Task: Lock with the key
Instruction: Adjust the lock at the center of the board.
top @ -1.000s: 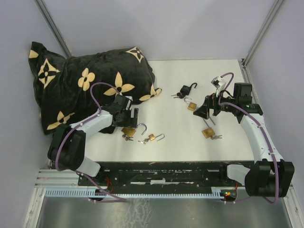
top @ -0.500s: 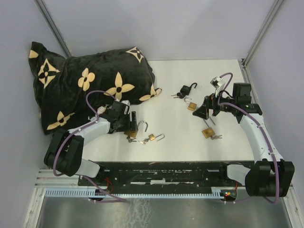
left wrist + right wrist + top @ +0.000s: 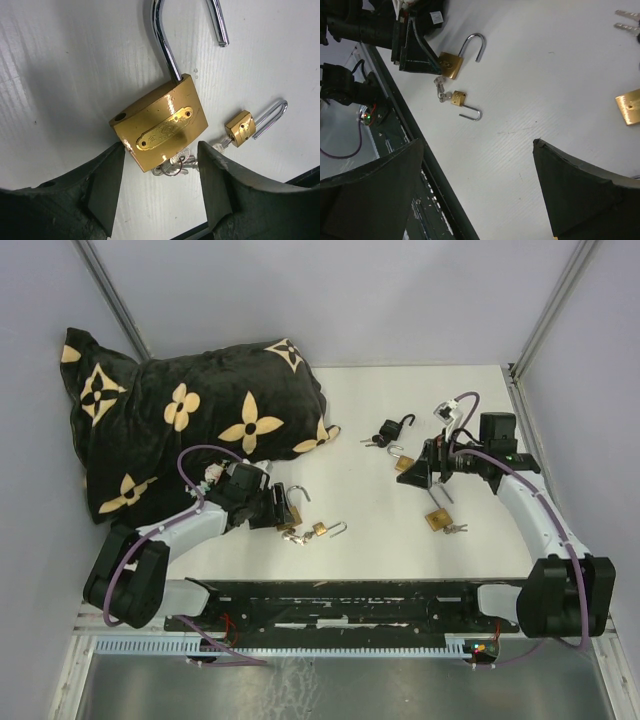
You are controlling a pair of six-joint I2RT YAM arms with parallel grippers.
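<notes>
A large brass padlock point(image 3: 160, 122) with its shackle open lies on the white table, a key ring point(image 3: 175, 165) under its lower end. My left gripper point(image 3: 161, 150) is open, its fingers on either side of the padlock's lower end, the left finger point(image 3: 107, 180) touching a corner. In the top view the gripper point(image 3: 281, 508) sits at that padlock point(image 3: 291, 506). A small open brass padlock point(image 3: 241, 128) with a key in it lies just to the right. My right gripper point(image 3: 478, 142) is open and empty above bare table, right of centre in the top view point(image 3: 424, 476).
A black pillow with tan flowers point(image 3: 180, 415) fills the back left, close behind the left arm. A black padlock point(image 3: 397, 428) and a brass padlock point(image 3: 403, 463) lie left of the right gripper; another brass padlock with keys point(image 3: 438, 519) lies in front of it.
My left gripper has moved right off the pillow's edge and now straddles the large padlock, which has shifted slightly right. My right gripper has moved slightly to the left.
</notes>
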